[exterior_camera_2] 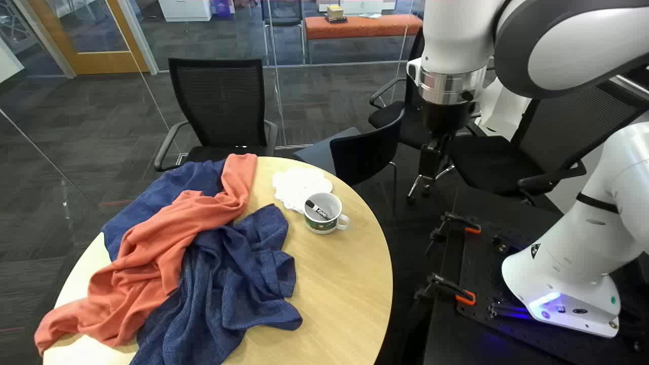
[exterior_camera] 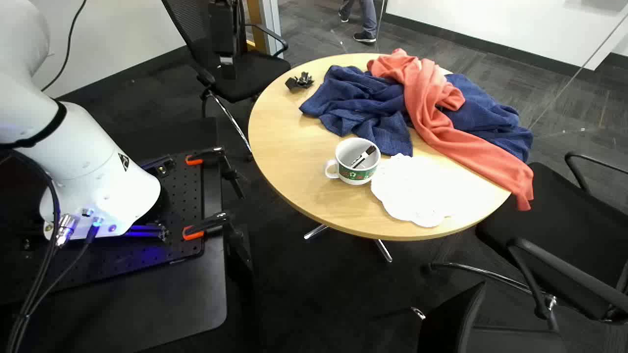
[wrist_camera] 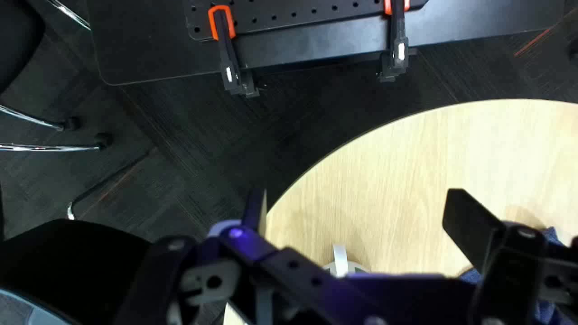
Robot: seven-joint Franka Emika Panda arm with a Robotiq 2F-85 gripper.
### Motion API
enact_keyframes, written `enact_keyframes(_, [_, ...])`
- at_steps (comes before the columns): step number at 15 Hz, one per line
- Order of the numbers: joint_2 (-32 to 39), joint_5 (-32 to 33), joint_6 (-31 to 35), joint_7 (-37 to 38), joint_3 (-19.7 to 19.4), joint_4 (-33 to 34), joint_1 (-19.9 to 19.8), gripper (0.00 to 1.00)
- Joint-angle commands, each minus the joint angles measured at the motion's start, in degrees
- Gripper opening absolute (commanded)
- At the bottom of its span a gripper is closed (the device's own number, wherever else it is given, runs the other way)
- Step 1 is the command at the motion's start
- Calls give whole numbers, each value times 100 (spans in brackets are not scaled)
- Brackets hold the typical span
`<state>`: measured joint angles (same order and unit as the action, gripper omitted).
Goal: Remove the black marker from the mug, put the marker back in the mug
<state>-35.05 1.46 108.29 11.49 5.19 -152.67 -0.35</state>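
The whitish mug (exterior_camera: 356,175) with a green patterned base stands upright on the round table, its handle toward the robot. It also stands in an exterior view (exterior_camera_2: 324,227). The black marker (exterior_camera: 362,158) leans inside the mug, dark cap end up against the rim; it also shows in an exterior view (exterior_camera_2: 318,209). My gripper (exterior_camera_2: 428,170) hangs in the air, apart from the mug. In the wrist view the gripper (wrist_camera: 356,194) has its fingers wide apart with nothing between them. There the mug's handle (wrist_camera: 341,261) shows; most of the mug and the marker are hidden behind the gripper.
The round wooden table (exterior_camera: 289,142) bears a white scalloped cloth (exterior_camera: 422,193) beside the mug. A blue cloth (exterior_camera: 363,98) and an orange cloth (exterior_camera: 431,108) lie bunched behind it. A small dark lump (exterior_camera: 300,82) lies near the edge. Chairs (exterior_camera_2: 218,101) surround the table.
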Motion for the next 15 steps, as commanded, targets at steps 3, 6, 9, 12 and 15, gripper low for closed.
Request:
enact_keyframes(3, [2,8,-8,5,-15,7,15,100])
enact_keyframes(6, [2,8,-8,5,-15,7,15,100])
enact_keyframes(9, [2,8,-8,5,-15,7,15,100])
enact_keyframes(12, [2,8,-8,5,-15,7,15,100])
enact_keyframes(15, [273,42,334,0,13,160,20,100])
